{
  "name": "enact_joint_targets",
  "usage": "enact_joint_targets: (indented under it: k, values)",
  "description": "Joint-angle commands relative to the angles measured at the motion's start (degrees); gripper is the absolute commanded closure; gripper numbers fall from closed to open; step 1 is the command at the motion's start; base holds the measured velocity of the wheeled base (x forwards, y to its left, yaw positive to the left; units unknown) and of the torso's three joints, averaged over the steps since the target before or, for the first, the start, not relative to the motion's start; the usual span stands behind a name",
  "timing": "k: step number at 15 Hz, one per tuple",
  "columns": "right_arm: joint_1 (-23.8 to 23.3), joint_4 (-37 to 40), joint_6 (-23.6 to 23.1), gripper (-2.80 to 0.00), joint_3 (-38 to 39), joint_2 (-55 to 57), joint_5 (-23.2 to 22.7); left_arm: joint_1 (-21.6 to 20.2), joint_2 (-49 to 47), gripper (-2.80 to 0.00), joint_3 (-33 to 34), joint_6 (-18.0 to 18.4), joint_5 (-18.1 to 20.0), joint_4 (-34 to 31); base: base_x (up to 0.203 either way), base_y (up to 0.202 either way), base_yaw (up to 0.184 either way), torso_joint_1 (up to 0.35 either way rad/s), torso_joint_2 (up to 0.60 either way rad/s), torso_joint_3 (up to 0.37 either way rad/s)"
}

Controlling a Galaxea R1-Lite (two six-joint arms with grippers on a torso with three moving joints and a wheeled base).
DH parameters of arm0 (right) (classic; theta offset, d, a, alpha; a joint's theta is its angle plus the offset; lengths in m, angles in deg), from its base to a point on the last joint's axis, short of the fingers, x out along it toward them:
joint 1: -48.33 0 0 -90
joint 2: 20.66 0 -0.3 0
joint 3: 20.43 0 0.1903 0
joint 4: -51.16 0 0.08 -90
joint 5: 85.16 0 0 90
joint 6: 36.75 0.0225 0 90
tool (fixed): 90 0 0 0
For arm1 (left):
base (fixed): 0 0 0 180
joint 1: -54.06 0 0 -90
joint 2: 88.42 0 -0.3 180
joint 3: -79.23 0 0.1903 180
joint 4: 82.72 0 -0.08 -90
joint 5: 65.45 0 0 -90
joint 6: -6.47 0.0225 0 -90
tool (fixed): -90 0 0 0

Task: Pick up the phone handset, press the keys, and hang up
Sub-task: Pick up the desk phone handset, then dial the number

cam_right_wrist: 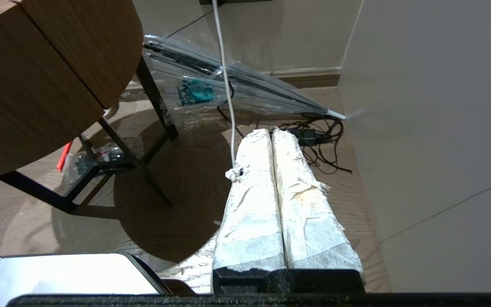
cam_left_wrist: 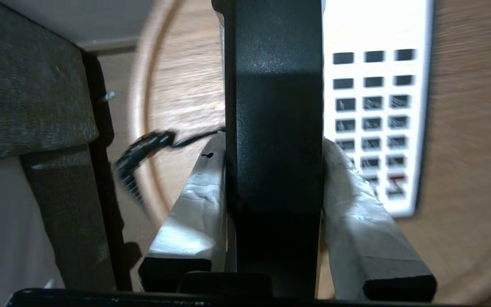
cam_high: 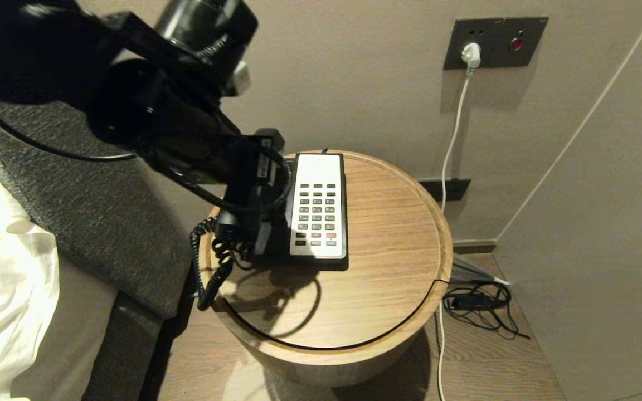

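Black plastic between taped fingers: your left gripper (cam_left_wrist: 273, 187) is clamped on the handset (cam_left_wrist: 273, 106), one pad on each long side, around its middle as far as the wrist view shows. The handset sits at the left edge of the phone base (cam_high: 318, 206), over or just off the cradle; you can't tell from these views whether it has cleared the seat.

Risks, near to far:
- The grip is on a smooth bar. If you swing fast, the handset may pivot between the pads.
- The coiled cord (cam_high: 212, 262) hangs off the near-left rim of the round wooden table (cam_high: 388, 278). Lift too far and it goes taut and drags the base, or snags on the rim.
- The keypad (cam_high: 316, 209) lies just right of the handset. A careless sweep could press keys by accident.

Pose: the left arm reaches in from the upper left of the head view, wrist pitched down over the phone, hiding most of the handset. The right gripper (cam_right_wrist: 273, 140) is parked low beside the table, over the floor, fingers pressed together and empty.
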Motion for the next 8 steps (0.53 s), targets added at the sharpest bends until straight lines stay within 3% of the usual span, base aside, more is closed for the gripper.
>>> enact_joint_targets:
  k: [1,4,6,8]
  values:
    - [0.0,0.0,0.0,0.0,0.0,0.1,0.0,0.6,9.5,0.0,1.8,-0.1,-0.1,-0.9,0.0,0.0,0.0,0.0,0.0,0.0]
    - [0.0,0.0,-0.5,0.0,0.0,0.1,-0.1,1.2,23.2,0.0,8.6,0.0,0.3,-1.9,0.0,0.0,0.0,0.0,0.0,0.0]
    - [0.0,0.2,-3.7,0.0,0.0,0.1,-0.9,1.2,32.6,0.0,15.2,0.4,0.5,-2.2,0.0,0.0,0.0,0.0,0.0,0.0]
    - [0.0,0.2,-3.1,0.0,0.0,0.1,-0.8,0.8,40.6,0.0,22.2,0.7,0.7,-2.3,0.0,0.0,0.0,0.0,0.0,0.0]
